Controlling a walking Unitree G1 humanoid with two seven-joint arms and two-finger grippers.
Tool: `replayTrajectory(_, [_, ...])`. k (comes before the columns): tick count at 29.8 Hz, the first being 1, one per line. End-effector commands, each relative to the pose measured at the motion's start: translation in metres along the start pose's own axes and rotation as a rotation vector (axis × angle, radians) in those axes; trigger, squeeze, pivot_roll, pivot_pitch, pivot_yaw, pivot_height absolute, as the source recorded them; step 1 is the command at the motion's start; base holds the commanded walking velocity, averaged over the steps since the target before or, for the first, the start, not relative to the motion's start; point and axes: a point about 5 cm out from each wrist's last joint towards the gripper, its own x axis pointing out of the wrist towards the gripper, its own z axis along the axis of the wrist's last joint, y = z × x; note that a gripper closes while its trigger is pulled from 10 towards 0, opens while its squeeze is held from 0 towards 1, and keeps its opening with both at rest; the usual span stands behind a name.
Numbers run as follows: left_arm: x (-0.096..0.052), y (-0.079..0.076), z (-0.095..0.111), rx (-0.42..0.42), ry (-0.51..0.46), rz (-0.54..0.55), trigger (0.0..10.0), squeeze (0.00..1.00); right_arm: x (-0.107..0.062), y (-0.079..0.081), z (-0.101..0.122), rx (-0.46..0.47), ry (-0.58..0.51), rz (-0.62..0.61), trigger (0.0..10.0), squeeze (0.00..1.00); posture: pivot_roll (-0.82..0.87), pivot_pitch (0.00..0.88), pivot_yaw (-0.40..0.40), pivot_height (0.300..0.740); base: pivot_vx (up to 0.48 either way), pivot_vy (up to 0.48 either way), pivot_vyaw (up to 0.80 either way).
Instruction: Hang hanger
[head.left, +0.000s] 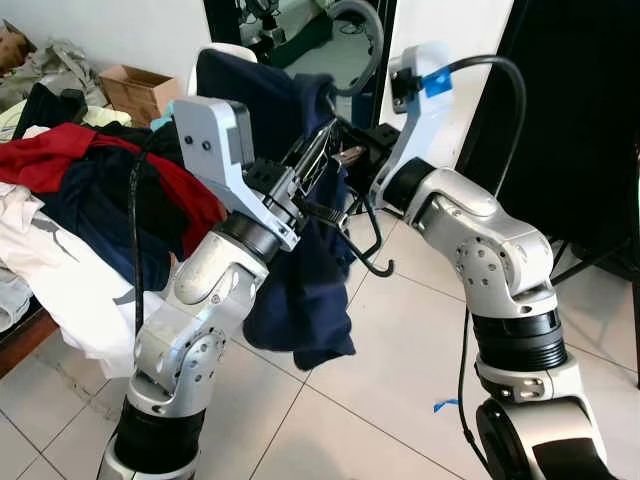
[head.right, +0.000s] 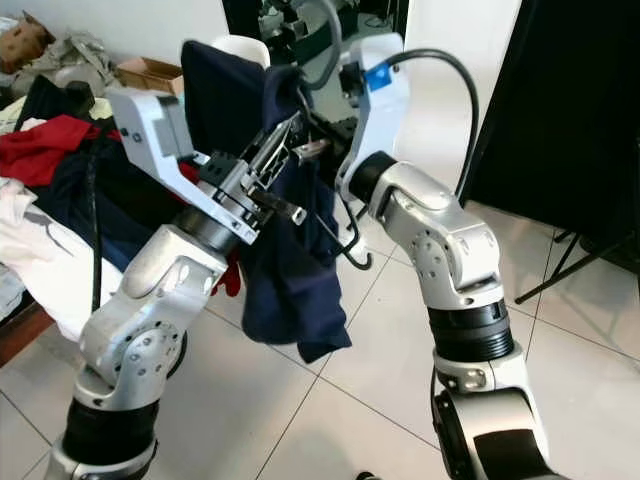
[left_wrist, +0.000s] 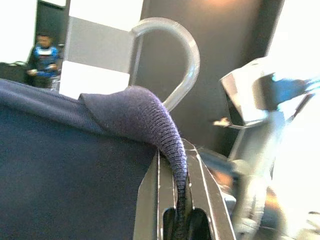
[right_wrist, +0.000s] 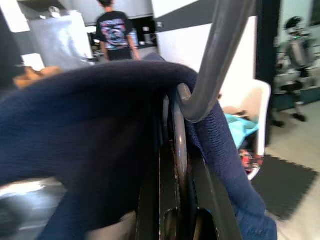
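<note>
Left eye view: navy garment (head.left: 300, 290) drapes between both raised arms | hanger (head.left: 362, 40) hook curves upward above both, neck toward the right | left end effector (head.left: 318, 160) pinches collar | right end effector (right_wrist: 175, 150) clamps hanger neck, nearer.

The navy shirt (head.left: 300, 250) drapes over my hanger (head.left: 362, 40), hiding all but its hook and one arm. My right gripper (right_wrist: 175, 150) is wrapped in cloth, its fingers closed on the hanger's neck.
</note>
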Motion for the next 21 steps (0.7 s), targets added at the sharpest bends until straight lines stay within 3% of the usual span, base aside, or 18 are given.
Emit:
replayTrajectory(1, [0.006, -0.036, 0.010, -0.062, -0.060, -0.210, 0.0, 0.00, 0.004, 0.006, -0.006, -0.004, 0.019, 0.007, 10.0, 0.00, -0.04, 0.121, 0.025, 0.740, 0.000, 0.000, 0.00])
replayTrajectory(10, [-0.010, -0.035, -0.001, -0.062, 0.058, -0.231, 0.0, 0.00, 0.003, 0.002, -0.005, -0.003, 0.013, -0.017, 10.0, 0.00, -0.05, 0.121, 0.030, 0.740, 0.000, 0.000, 0.00])
replayTrajectory(12, [-0.034, -0.020, -0.014, 0.006, 0.198, -0.152, 0.0, 0.00, 0.002, -0.004, -0.003, -0.002, 0.003, -0.041, 10.0, 0.00, -0.04, 0.126, 0.028, 0.740, 0.000, 0.000, 0.00])
replayTrajectory(14, [-0.034, -0.020, -0.014, 0.006, 0.198, -0.152, 0.0, 0.00, 0.002, -0.004, -0.003, -0.002, 0.003, -0.041, 10.0, 0.00, -0.04, 0.126, 0.028, 0.740, 0.000, 0.000, 0.00])
replayTrajectory(16, [-0.043, -0.013, -0.017, 0.030, 0.242, -0.118, 0.0, 0.00, 0.002, -0.006, -0.002, -0.002, 0.000, -0.051, 10.0, 0.00, -0.04, 0.126, 0.028, 0.740, 0.000, 0.000, 0.00])
replayTrajectory(18, [-0.061, -0.001, -0.011, 0.058, 0.294, -0.066, 0.0, 0.00, 0.002, -0.014, -0.001, -0.003, -0.009, -0.082, 10.0, 0.00, -0.03, 0.125, 0.022, 0.740, 0.000, 0.000, 0.00])
replayTrajectory(21, [-0.065, 0.000, -0.006, 0.044, 0.295, -0.070, 0.0, 0.00, 0.002, -0.017, 0.000, -0.001, -0.015, -0.097, 10.0, 0.00, -0.02, 0.128, 0.018, 0.740, 0.000, 0.000, 0.00])
